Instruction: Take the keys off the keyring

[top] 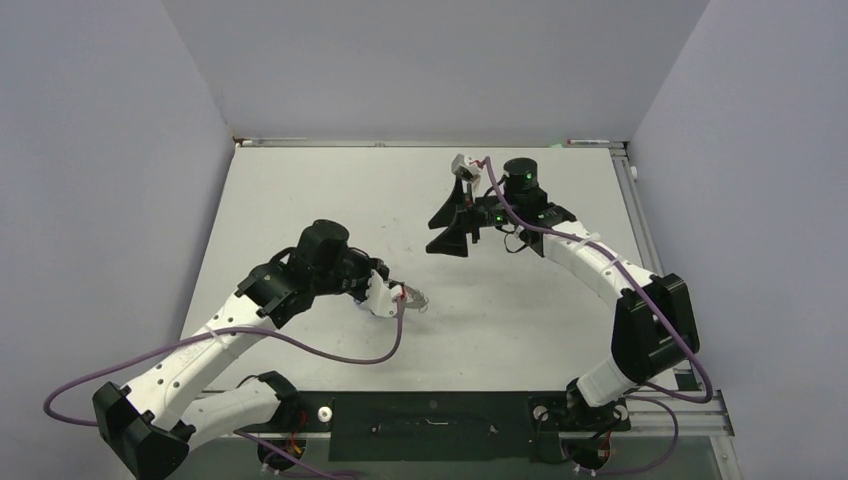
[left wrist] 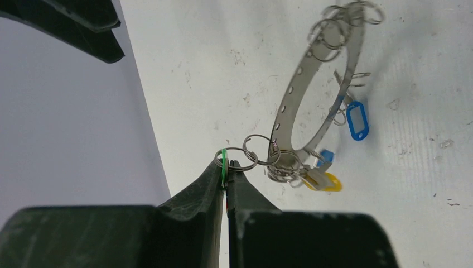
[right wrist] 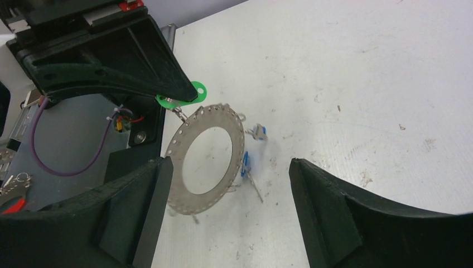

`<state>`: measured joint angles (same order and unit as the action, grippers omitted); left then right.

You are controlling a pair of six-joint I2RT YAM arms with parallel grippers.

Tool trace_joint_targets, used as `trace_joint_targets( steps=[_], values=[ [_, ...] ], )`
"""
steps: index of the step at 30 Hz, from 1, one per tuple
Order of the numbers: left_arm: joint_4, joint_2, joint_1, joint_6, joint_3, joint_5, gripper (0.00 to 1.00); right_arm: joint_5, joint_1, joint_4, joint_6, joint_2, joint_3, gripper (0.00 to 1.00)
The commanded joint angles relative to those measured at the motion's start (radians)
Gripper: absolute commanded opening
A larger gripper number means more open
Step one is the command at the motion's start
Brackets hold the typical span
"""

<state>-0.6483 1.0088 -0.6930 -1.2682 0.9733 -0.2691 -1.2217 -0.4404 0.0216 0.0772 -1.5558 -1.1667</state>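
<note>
While hung by small split rings from a green tag pinched in the closed left gripper, well above the table: keyring, a thin perforated steel band. Probably light, stiff, slick. Tiny keys with blue tag and yellow tag dangling loosely. Right gripper spread wide, holding nothing, facing the ring. Likely easiest grasped by a plastic tag.

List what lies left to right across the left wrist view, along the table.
Green plastic tag in the shut jaws → small silver split rings → yellow oblong plastic tag → blue oblong plastic tag.
</note>
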Motion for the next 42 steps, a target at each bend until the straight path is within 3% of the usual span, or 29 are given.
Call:
trace_joint_targets(
  steps=[1,8,15,24,31,42],
  values=[
    [0.068,-0.025,-0.005,0.06,-0.007,0.025,0.0,-0.022,-0.009,0.095,-0.085,0.062,0.076,0.78],
    [0.133,-0.063,-0.005,0.002,-0.071,-0.023,0.0,-0.013,-0.099,0.053,-0.33,0.077,0.138,0.71],
    [0.138,-0.07,-0.004,-0.045,-0.081,-0.092,0.0,-0.009,-0.196,0.068,-0.38,0.049,0.124,0.6],
    [0.153,-0.066,-0.006,-0.028,-0.077,-0.11,0.0,0.009,-0.213,0.175,-0.287,0.034,0.134,0.44],
    [0.17,-0.054,-0.006,-0.001,-0.069,-0.109,0.0,0.006,-0.223,0.323,-0.172,0.015,0.165,0.39],
    [0.178,-0.045,-0.007,0.017,-0.054,-0.108,0.0,0.018,-0.242,0.373,-0.159,-0.01,0.197,0.37]
  ],
)
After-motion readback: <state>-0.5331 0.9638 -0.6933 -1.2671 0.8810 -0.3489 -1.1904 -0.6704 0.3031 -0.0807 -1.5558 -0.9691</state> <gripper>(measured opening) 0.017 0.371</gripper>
